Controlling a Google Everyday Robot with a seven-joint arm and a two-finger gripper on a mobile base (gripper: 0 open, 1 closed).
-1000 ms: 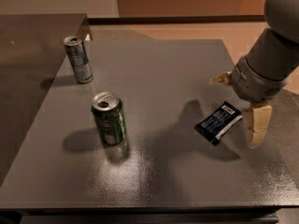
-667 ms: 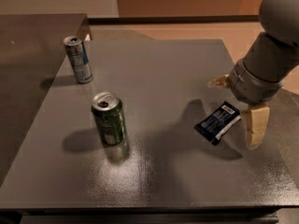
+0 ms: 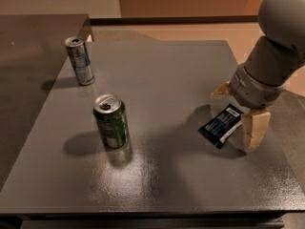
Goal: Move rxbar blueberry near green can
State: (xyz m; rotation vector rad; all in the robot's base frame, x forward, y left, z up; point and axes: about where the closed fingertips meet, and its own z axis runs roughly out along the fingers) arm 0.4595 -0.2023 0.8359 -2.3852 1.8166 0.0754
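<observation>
Since the rxbar blueberry [image 3: 220, 126] lies flat at the right side of the table [image 3: 157, 185], the gripper [image 3: 234, 119] straddles it with fingers spread wide, clamping nothing, seemingly poised to pinch. Well apart, at the bar's 9 o'clock, stands the green can [image 3: 111, 123]. Farthest, at 11 o'clock, is a slimmer silver-and-blue can [image 3: 80, 61].

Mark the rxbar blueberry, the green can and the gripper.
rxbar blueberry [image 3: 220, 125]: camera view, middle of wrapper.
green can [image 3: 112, 126]: camera view, side wall.
gripper [image 3: 232, 121]: camera view, at right, midway between its open jaws.
</observation>
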